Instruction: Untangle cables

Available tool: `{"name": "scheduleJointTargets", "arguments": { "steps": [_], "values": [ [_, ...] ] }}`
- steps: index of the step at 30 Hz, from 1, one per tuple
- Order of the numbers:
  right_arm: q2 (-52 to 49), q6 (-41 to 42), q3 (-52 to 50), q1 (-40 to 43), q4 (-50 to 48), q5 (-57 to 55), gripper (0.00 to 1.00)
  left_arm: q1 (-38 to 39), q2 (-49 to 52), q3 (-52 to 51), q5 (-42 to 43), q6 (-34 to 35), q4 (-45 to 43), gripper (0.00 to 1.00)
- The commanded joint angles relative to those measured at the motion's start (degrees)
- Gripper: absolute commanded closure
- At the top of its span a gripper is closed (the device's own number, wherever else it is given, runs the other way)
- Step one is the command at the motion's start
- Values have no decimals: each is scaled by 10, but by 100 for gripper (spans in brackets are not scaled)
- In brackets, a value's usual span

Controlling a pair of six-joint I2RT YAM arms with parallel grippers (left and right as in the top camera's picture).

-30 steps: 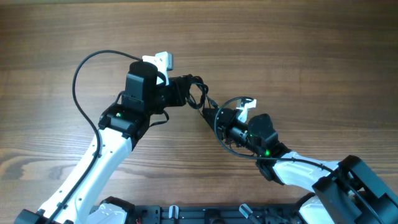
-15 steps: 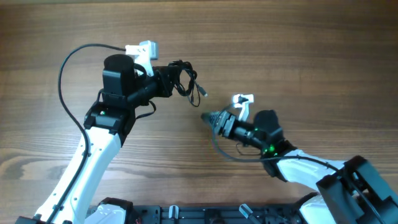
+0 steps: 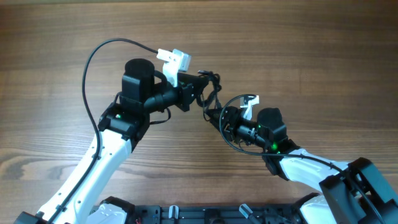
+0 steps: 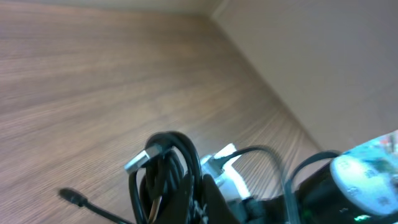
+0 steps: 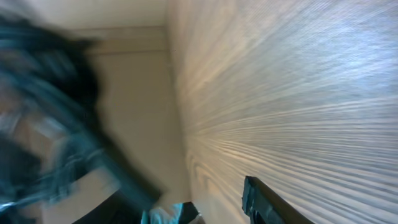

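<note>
Gripping the cables (image 3: 215, 93) in my left gripper (image 3: 202, 91), bunched near the middle of the table (image 3: 311, 50); brown wood-grain top, beige wall (image 4: 323, 56) past its edge. My right gripper (image 3: 217, 116) sits just beside them, view blurred, jaws partly open.

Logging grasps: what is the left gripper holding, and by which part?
The left gripper holds the cables by their tangled, looped middle; the plug ends stick out free.

The overhead view is sharp and evenly lit, the wooden counter (image 3: 323, 50) showing clear grain and only faint, soft shadows. The left wrist view is softer, its cables (image 4: 168, 174) slightly smeared. The right wrist view is heavily motion-blurred (dark streaks at left), with pale glare across the wood.
</note>
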State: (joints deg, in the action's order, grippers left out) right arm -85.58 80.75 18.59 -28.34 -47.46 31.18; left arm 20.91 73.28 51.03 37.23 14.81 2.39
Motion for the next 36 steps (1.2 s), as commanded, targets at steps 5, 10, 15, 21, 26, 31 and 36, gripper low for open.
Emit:
{"name": "scheduleJointTargets", "arguments": {
  "steps": [5, 10, 15, 21, 26, 31, 36],
  "values": [
    [5, -154, 5, -3, 51, -23, 52, -23, -14, 4, 13, 86, -73, 96],
    [14, -258, 5, 45, 98, 10, 28, -55, -14, 4, 13, 86, -38, 96],
    [104, -266, 5, 112, 130, 133, 0, -62, -13, 4, 11, 80, -7, 96],
    [247, -292, 5, 116, 169, 164, 0, -62, -13, 4, 108, 80, 1, 96],
    [263, -379, 5, 202, 249, 256, 0, -62, -13, 4, 123, 80, 54, 96],
    [263, -428, 5, 326, 242, 385, 0, -61, -13, 4, 123, 80, 57, 96],
    [261, -431, 5, 361, 242, 393, 0, -61, -11, 4, 122, 49, 57, 96]
  ]
}}
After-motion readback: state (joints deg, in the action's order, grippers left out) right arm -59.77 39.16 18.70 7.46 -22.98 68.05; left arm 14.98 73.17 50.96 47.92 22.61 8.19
